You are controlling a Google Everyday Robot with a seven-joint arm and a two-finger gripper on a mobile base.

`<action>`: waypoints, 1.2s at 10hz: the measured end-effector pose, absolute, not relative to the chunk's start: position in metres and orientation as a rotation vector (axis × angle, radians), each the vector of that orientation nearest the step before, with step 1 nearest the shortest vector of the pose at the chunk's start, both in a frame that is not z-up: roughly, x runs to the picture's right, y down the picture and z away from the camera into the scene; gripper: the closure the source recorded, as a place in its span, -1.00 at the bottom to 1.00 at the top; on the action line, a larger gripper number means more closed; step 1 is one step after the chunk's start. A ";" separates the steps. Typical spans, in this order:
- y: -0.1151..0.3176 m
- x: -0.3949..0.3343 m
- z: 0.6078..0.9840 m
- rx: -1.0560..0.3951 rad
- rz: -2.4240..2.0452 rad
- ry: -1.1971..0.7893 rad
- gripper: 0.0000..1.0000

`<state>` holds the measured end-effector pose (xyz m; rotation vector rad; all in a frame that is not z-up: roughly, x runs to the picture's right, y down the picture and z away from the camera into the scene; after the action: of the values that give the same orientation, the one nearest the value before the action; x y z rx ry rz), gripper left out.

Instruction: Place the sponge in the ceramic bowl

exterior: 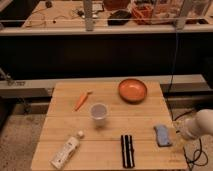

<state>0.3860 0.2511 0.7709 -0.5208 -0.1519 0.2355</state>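
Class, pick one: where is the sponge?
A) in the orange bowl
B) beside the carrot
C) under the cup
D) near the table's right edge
D: the sponge lies near the right edge of the table, far from the ceramic bowl, with the gripper just to its right.
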 end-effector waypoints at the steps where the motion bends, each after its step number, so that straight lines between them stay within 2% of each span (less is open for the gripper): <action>1: 0.249 0.382 0.773 -0.519 0.180 -0.177 -0.60; 6: 0.251 0.367 0.772 -0.517 -0.247 -0.333 -0.60; 12: 0.253 0.349 0.781 -0.525 -0.470 -0.404 -0.60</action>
<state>0.3490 0.2534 0.7809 -0.5252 -0.4044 -0.4697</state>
